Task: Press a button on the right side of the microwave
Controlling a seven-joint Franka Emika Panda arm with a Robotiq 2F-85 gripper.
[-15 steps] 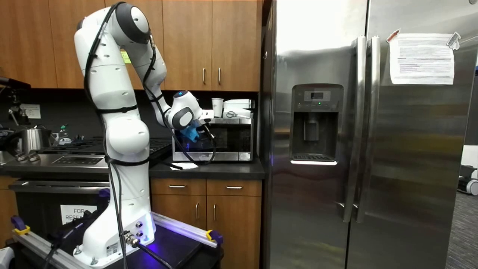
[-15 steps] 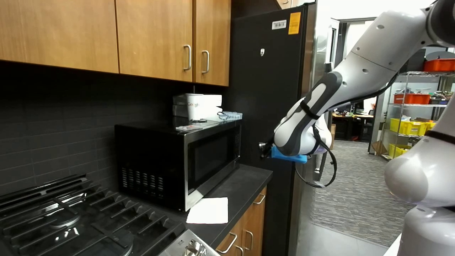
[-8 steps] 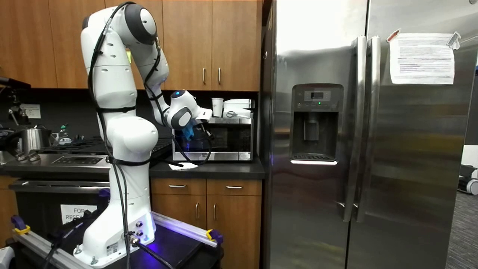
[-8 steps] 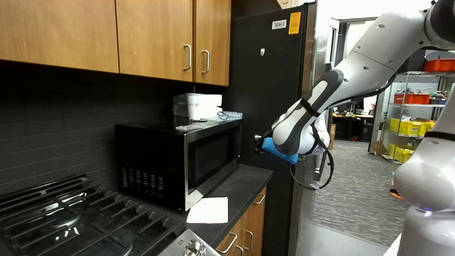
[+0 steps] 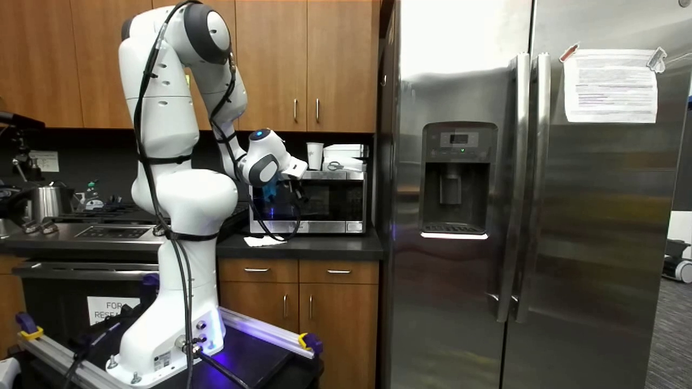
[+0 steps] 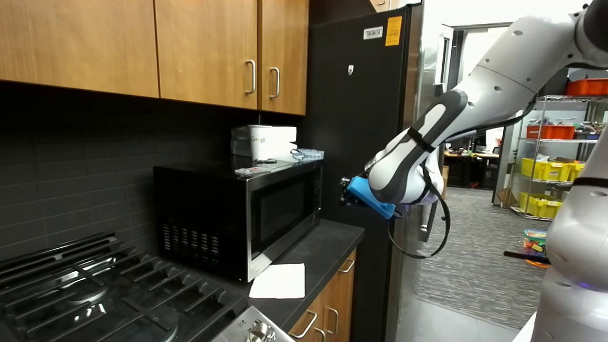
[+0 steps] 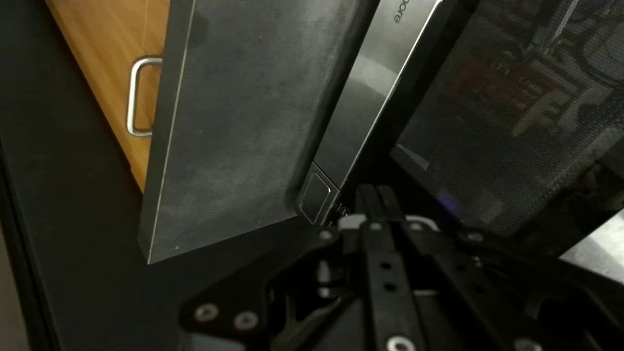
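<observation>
The microwave (image 5: 332, 227) is silver with a dark glass door and stands on the counter, door shut; it also shows in an exterior view (image 6: 247, 213). Its narrow control strip (image 5: 356, 197) is at the right end, with a square button (image 5: 354, 227) below. In the wrist view the square button (image 7: 314, 197) lies just left of the fingertips, beside the dark door glass (image 7: 502, 126). My gripper (image 7: 378, 192) is shut and empty, its fingers side by side, pointing at the dark front near the button. A gap to the microwave cannot be judged. The fingertips hide part of the control strip.
Boxes (image 5: 344, 154) and a paper cup (image 5: 314, 155) stand on the microwave. A refrigerator (image 6: 351, 118) stands close to its right. A white paper (image 6: 278, 281) lies on the counter (image 6: 332, 242) in front. A gas stove (image 6: 95, 294) is to the left.
The arm's elbow has shifted right in an exterior view. The wrist has tilted, so the blue part now slants instead of lying nearly level. The hanging cable has swung left. The microwave has not moved.
</observation>
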